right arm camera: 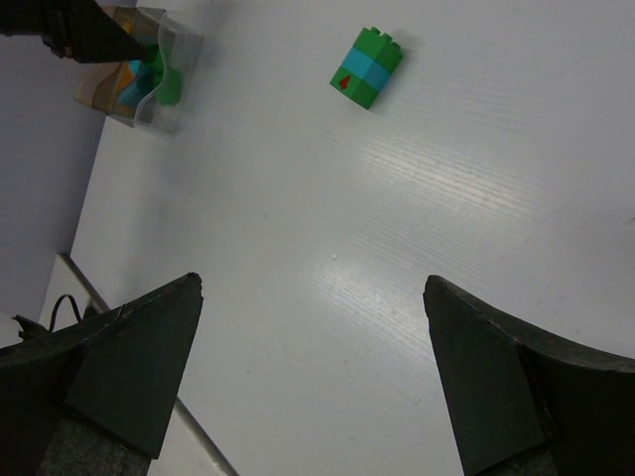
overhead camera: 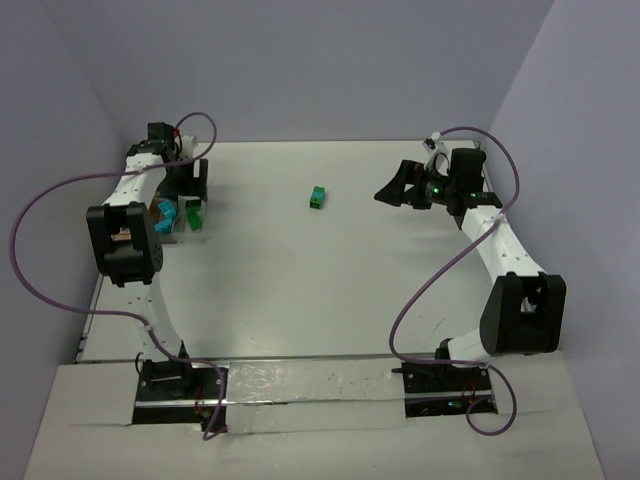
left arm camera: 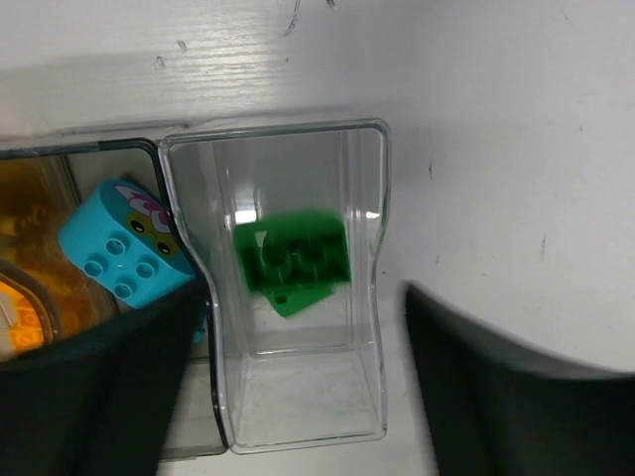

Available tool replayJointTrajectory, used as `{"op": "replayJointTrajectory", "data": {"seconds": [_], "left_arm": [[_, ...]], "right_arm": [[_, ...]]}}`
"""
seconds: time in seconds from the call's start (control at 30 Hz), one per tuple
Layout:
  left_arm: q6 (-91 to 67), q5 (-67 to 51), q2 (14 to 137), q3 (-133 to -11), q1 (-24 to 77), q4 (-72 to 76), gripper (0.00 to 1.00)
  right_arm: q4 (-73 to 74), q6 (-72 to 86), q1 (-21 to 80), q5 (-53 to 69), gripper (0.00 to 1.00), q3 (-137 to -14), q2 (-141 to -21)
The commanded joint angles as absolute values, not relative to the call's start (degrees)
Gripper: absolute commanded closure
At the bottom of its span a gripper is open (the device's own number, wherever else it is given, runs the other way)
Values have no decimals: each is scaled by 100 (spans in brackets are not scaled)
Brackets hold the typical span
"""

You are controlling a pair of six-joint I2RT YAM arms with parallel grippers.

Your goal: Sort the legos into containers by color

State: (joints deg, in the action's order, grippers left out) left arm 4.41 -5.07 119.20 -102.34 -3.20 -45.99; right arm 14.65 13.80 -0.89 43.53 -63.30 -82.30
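Green brick (left arm camera: 295, 260) lay in the clear tray (left arm camera: 375, 188); we logged the left gripper (left arm camera: 303, 392) spread above it, holding nothing. Right gripper (right arm camera: 313, 372) gaped empty; only its wrist view showed a red mark on the stacked brick (right arm camera: 366, 67).

Figure. The white tabletop (overhead camera: 330, 290) was enclosed on three sides by plain, pale lavender-grey panels: a back wall (overhead camera: 320, 60), a left wall (overhead camera: 40, 150) and a right wall (overhead camera: 590, 130). Along the near edge ran a lighter board (overhead camera: 320, 440), crossed by a glossy strip (overhead camera: 310, 385). Lighting was soft and even, and shadows were faint. A broad sheen (right arm camera: 397, 238) lay on the tabletop, whose surface showed fine parallel grain and a few small scuffs (left arm camera: 181, 45) near its left edge.
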Motion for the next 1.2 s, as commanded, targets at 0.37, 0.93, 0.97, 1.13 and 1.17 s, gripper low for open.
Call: {"op": "replayJointTrajectory", "data": {"seconds": [0.37, 0.93, 0.97, 1.13, 1.17], "left_arm": [[600, -1186, 10458, -9979, 883, -3831, 1], [-458, -860, 12964, -11886, 3102, -3223, 2], [-501, -803, 13195, -12109, 3103, -3287, 2], [-571, -565, 13972, -12715, 3144, -3381, 9], [-577, -519, 14018, -12756, 3155, -3375, 9]], "right_arm": [[1406, 1379, -53, 4295, 0, -6420, -8037], [1714, 1263, -264, 4125, 0, -6413, -7942], [1702, 1266, -272, 4122, 0, -6401, -7931], [1717, 1225, -299, 4157, 0, -6340, -7875], [1723, 1216, -299, 4157, 0, -6331, -7875]]}}
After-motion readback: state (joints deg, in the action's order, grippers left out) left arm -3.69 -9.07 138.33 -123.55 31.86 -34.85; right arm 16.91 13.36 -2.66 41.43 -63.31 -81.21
